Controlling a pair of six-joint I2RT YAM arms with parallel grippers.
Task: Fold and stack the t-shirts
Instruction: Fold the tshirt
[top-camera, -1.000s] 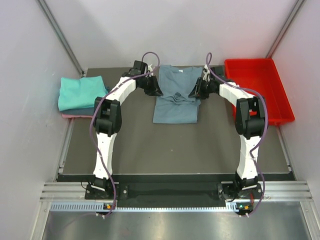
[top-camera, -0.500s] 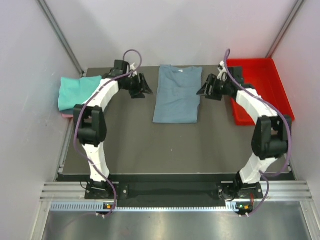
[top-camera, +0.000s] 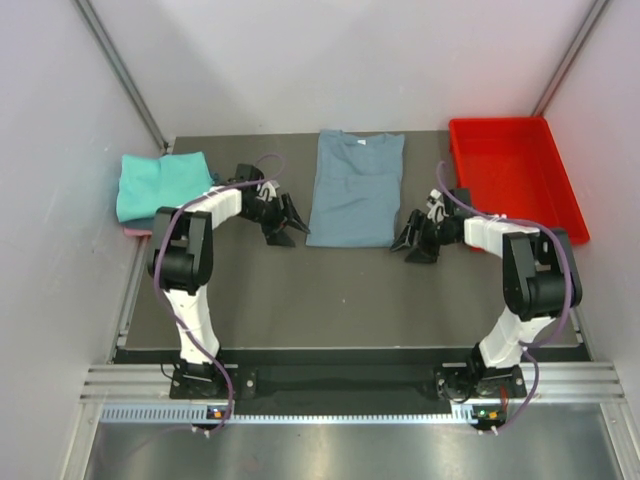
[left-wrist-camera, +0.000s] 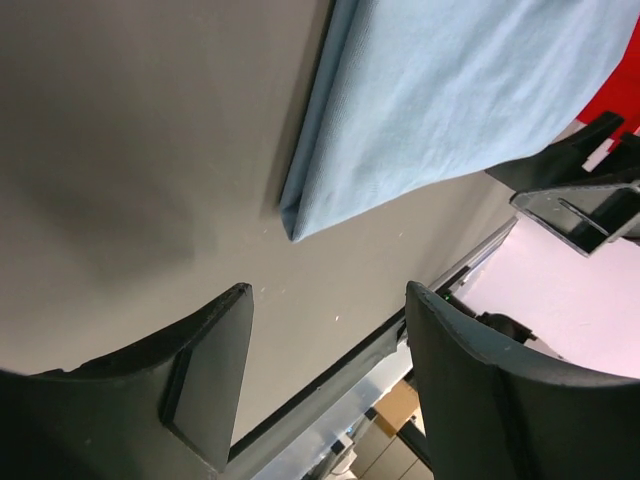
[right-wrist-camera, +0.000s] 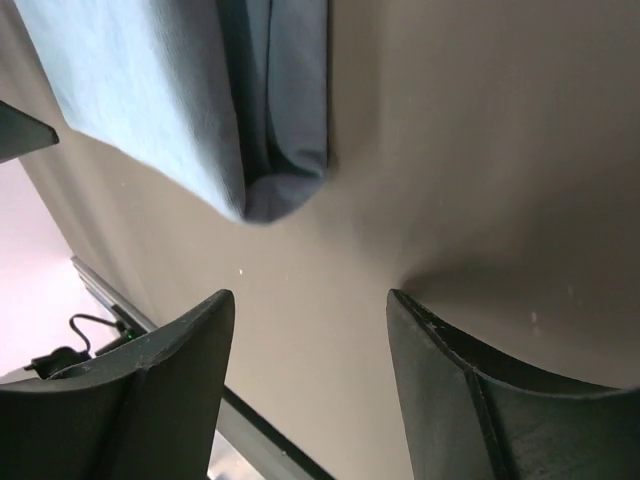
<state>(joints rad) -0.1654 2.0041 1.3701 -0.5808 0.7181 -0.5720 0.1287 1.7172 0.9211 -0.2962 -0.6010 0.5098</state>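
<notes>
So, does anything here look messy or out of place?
Nothing serious. The grey-blue t-shirt lies flat and square. Only the folded stack on the left sticks out past the table, a pink layer showing beneath.

pink t-shirt (top-camera: 133, 232) mostly under teal t-shirt (top-camera: 160, 180), wrist views crop grey-blue t-shirt (left-wrist-camera: 470, 90)

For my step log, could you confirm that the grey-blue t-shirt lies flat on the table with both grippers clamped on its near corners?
Not quite: the grey-blue t-shirt does lie flat on the table, but the left gripper and right gripper are open beside its near corners, not clamped on them. Each wrist view shows a shirt corner lying ahead of spread fingers, untouched.
</notes>
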